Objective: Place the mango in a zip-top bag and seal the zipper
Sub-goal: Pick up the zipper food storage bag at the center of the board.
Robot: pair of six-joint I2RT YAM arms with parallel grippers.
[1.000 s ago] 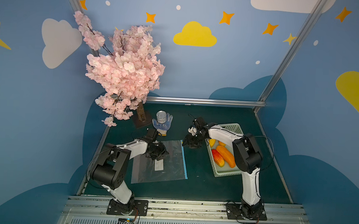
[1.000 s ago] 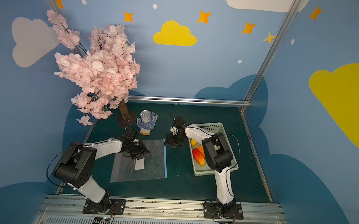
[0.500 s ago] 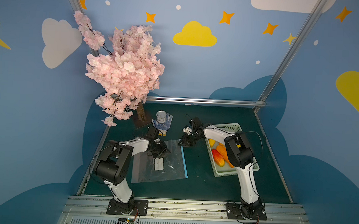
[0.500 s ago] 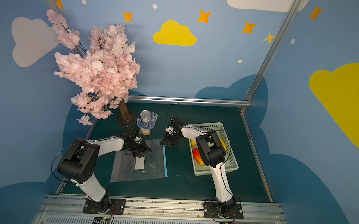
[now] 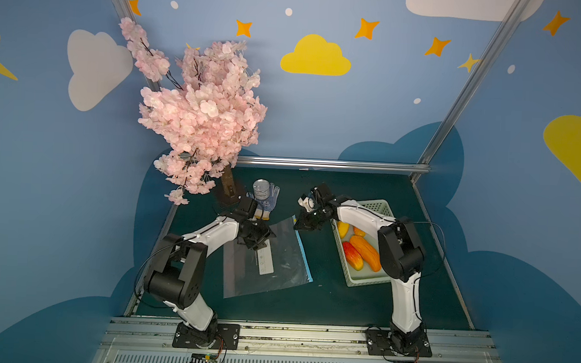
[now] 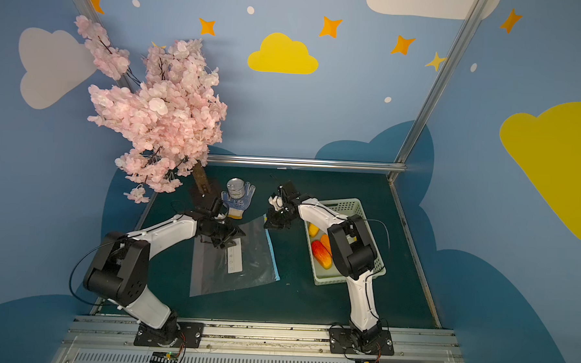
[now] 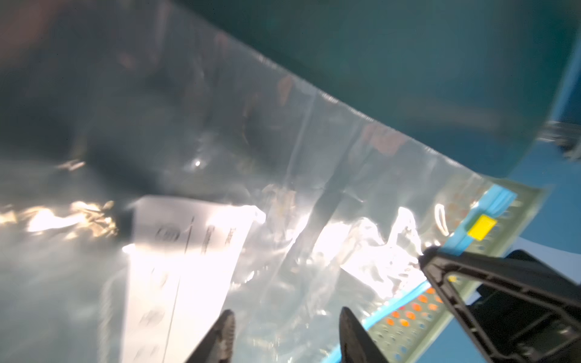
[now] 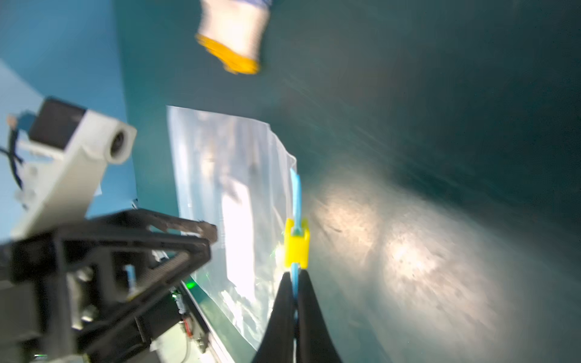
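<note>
lying mid-worktop, the clear zip-top bag [image 5: 279, 256] has its blue zipper [image 8: 295, 188] clamped in the right jaws beside a yellow slider [image 8: 296, 245]. left jaws stand apart above the bag. mangoes [image 5: 365, 251] sit in a basket [image 5: 375, 204] near the worktop's right edge.

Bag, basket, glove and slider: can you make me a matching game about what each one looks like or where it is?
Things:
1. bag
2. basket
3. glove
4. slider

Clues:
A. yellow, sitting on the blue strip
B. has a metal can standing on it
C. holds the mangoes
D. see-through, with a white label

Pairs: 1-D, 2-C, 3-B, 4-A
</note>
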